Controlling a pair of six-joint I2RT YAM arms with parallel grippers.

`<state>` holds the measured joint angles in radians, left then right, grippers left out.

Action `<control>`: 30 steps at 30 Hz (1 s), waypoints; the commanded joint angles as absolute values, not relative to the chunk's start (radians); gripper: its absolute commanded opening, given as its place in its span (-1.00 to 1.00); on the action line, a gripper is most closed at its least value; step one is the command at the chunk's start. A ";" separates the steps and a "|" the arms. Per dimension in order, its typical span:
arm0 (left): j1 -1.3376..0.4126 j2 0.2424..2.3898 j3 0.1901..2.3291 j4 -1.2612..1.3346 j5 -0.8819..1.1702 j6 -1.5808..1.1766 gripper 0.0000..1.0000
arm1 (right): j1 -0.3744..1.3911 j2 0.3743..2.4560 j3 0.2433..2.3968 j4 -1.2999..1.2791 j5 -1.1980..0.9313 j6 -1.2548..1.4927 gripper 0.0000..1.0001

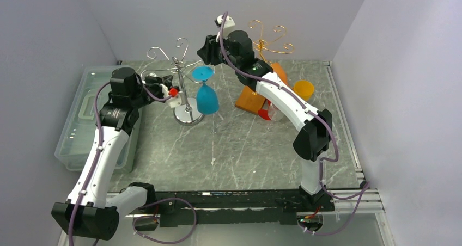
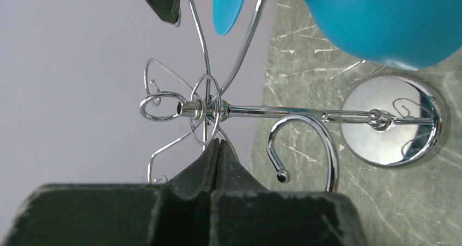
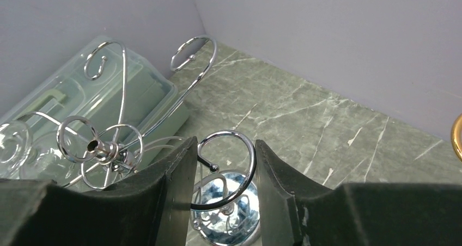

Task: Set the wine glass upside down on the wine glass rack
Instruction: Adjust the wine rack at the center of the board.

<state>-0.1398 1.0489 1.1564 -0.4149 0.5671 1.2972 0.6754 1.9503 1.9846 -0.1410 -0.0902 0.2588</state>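
Left fingers are pressed tight together, no gap at all. Their tips sit right at the hub of the chrome wine glass rack, and I can't tell whether a wire is pinched between them. Right fingers stand partly apart above the rack, with one chrome hook showing in the gap; contact with it is unclear. And there's the blue wine glass, upside down, foot up among the hook arms and bowl hanging just beside the rack's post. Further out on the marbled surface are a clear plastic bin at the left, and a gold rack and an orange cup at the back right.
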 commanded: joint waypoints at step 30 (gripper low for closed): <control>-0.164 1.063 1.293 -0.528 0.605 0.905 -0.08 | 0.696 1.954 1.985 -0.176 -0.034 0.277 -0.40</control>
